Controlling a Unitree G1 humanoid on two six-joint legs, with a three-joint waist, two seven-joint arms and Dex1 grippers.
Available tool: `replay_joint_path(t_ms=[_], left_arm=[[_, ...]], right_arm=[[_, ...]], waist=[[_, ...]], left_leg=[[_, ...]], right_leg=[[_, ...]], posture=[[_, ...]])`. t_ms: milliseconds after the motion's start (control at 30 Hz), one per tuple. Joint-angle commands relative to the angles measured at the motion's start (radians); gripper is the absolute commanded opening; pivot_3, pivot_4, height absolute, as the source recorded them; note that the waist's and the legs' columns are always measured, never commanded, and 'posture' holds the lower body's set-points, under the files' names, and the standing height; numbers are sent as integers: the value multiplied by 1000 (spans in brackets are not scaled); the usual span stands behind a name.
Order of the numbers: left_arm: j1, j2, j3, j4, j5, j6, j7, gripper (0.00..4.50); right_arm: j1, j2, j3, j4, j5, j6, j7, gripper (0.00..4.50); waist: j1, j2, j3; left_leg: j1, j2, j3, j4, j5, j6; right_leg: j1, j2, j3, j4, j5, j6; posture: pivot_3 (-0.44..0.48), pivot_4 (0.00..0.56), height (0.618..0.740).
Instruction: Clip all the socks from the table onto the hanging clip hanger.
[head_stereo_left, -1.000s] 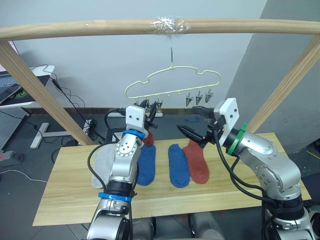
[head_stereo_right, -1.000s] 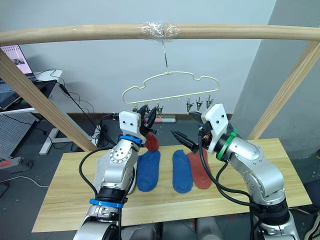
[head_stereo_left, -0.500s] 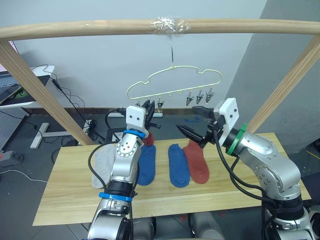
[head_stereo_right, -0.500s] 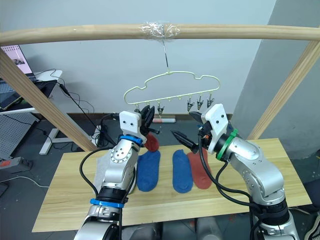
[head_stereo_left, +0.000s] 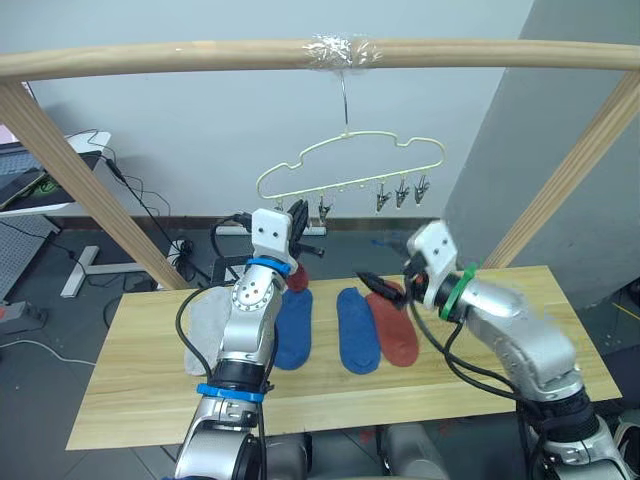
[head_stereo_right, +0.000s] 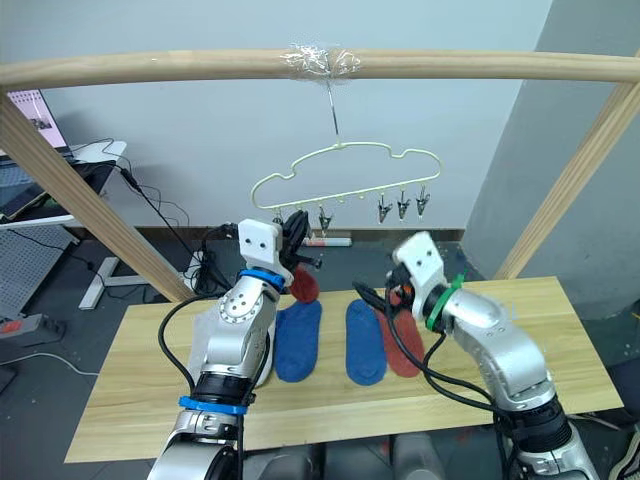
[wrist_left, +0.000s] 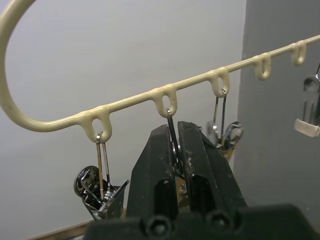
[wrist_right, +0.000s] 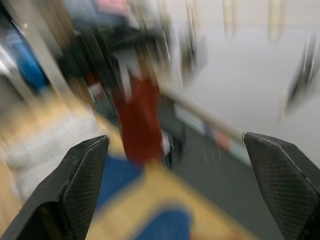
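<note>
While two blue socks (head_stereo_left: 357, 329) lie, one hangs (head_stereo_left: 298, 277)

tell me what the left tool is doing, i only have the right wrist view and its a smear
observer: left tool is shut on a clip near the left end of the clip hanger
operator: what socks are on the table
observer: two blue socks, a rust red sock, and grey sock toward the left side of the table
operator: where's my right tool
observer: right tool is open, well above the rust red sock
</note>
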Motion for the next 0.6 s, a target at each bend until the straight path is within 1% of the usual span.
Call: replay_joint_path(t_ms=[33, 133, 233, 333, 400, 467, 567, 600], left_arm=[[-28, 23, 66, -118, -164, 222, -34, 7], [-31, 58, 88, -193, -239, 349, -54, 7], [-16, 91, 81, -244, -253, 423, -60, 7], [11, 101, 69, -288, -241, 420, -59, 7], [19, 97, 69, -302, -243, 422, -53, 7], [24, 96, 67, -311, -244, 426, -52, 7], [22, 96, 67, -314, -245, 431, -53, 0], [21, 96, 68, -313, -245, 432, -54, 0]], right_arm=[[-16, 20, 65, 286, -124, -163, -6, 4500], [-71, 23, 104, 497, -193, -257, 35, 4500], [-123, 49, 99, 679, -227, -310, 42, 4500], [-166, 78, 100, 842, -255, -345, 56, 4500], [-178, 95, 93, 908, -261, -369, 71, 4500], [-185, 107, 86, 950, -267, -395, 86, 4500], [-183, 106, 91, 1002, -295, -425, 99, 3919], [-181, 107, 89, 1011, -299, -430, 104, 3559]], waist=[[-2, 0, 0], [-6, 1, 1], [-6, 1, 1], [-4, 1, 1], [3, 1, 1], [5, 1, 1], [4, 1, 1], [5, 1, 1]], left_leg=[[0, 0, 0, 0, 0, 0], [1, 0, 0, 0, 1, 1], [1, 1, 0, 0, 1, 1], [1, 0, 0, 0, 1, 1], [1, 0, 0, 0, 1, 1], [1, 0, 0, 0, 1, 1], [2, 0, 0, 0, 1, 1], [3, 0, 0, 0, 1, 1]], right_leg=[[0, 0, 0, 0, 1, 0], [0, 1, 0, 1, 1, 0], [0, 1, 0, 1, 1, 0], [0, 1, 1, 1, 1, 0], [0, 1, 1, 0, 4, -5], [0, 1, 1, 0, 4, -5], [3, 1, 1, -1, 4, -3], [4, 1, 1, -1, 3, -2]], posture=[[-147, 168, 740], [-123, 166, 740], [-101, 165, 740], [-101, 165, 740], [-87, 162, 740], [-83, 161, 740], [-80, 155, 740], [-80, 155, 740]])
